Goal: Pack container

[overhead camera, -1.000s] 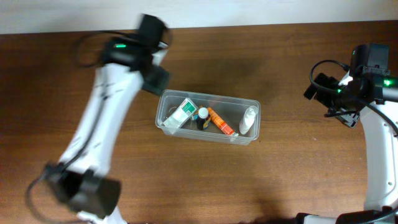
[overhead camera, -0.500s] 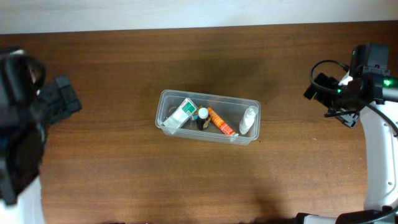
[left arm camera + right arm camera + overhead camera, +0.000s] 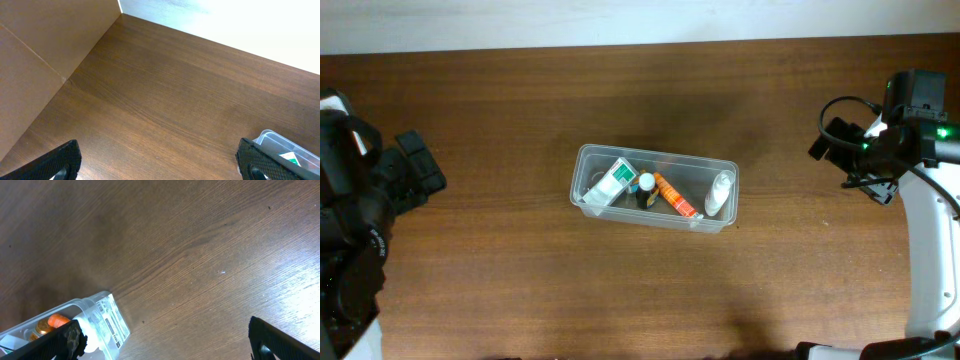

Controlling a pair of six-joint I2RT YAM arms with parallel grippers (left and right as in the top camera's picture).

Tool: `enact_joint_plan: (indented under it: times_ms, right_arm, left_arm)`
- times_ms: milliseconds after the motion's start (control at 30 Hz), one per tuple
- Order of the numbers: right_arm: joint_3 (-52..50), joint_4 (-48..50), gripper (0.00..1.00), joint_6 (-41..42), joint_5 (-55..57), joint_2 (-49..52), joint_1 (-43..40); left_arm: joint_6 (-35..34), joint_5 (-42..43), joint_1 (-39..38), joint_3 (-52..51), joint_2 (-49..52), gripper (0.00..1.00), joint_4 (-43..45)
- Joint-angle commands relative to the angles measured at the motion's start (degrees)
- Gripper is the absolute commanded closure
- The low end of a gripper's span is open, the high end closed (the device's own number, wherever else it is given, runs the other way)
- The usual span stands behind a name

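Now the container (image 3: 660, 155) sits mid-frame on the counter (image 3: 520, 280), long axis running left to right, nearer the right hand (image 3: 170, 340) at the right edge than the left hand (image 3: 160, 162) opposite, both spread wide and empty.

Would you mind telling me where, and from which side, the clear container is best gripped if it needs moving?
Probably the far long rim of the container, taken from straight above with one finger inside and one outside. It is open-topped with thin upright walls, and the gap between the orange tube and the white bottle leaves room for the inner finger.
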Motion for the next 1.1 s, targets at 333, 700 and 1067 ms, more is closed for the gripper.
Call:
enact_joint_plan:
  times_ms: [333,700,1067]
  right_arm:
    - [0.63,-2.27,0.01,-3.41,2.27,-1.79,-0.2]
    - [-5.42,12.24,0.02,-39.95,2.34,-23.63,12.83]
    - [-37.11,22.01,0.01,-39.63,1.62,-52.35,12.94]
  left_arm:
    - [-0.55,-0.2,0.31,0.42,-0.68,0.0,-0.09]
    - [-0.55,-0.2,0.31,0.42,-0.68,0.0,-0.09]
    - [-0.55,-0.2,0.31,0.42,-0.68,0.0,-0.09]
